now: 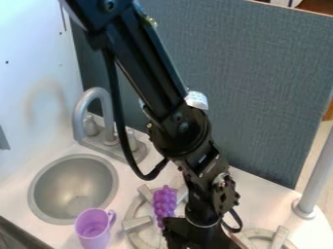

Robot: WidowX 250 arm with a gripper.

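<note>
Between the two grey burners of the tabletop (pixel 250 204), the black gripper (pixel 197 239) hangs down at the end of the arm, which comes from above. It cannot be told from the view whether the gripper is wide or narrow, or whether it holds something. Close to its left side, the purple toy grapes (pixel 164 204) lie on the left burner (pixel 136 224), lengthwise from the back toward the front. Farther left, toward the front edge of the tabletop, is a light purple cup (pixel 94 232), with its mouth upward and its handle turned to the grapes. Just behind the cup, near the left edge, a round grey sink (pixel 52 187) is set in the surface, and a curved grey faucet (pixel 79 114) rises at its back. The right burner (pixel 278 238) is on the other side of the gripper. Near the right end stands a grey post (pixel 317 180), and a blue-grey panel (pixel 260 87) runs along the back edge.
</note>
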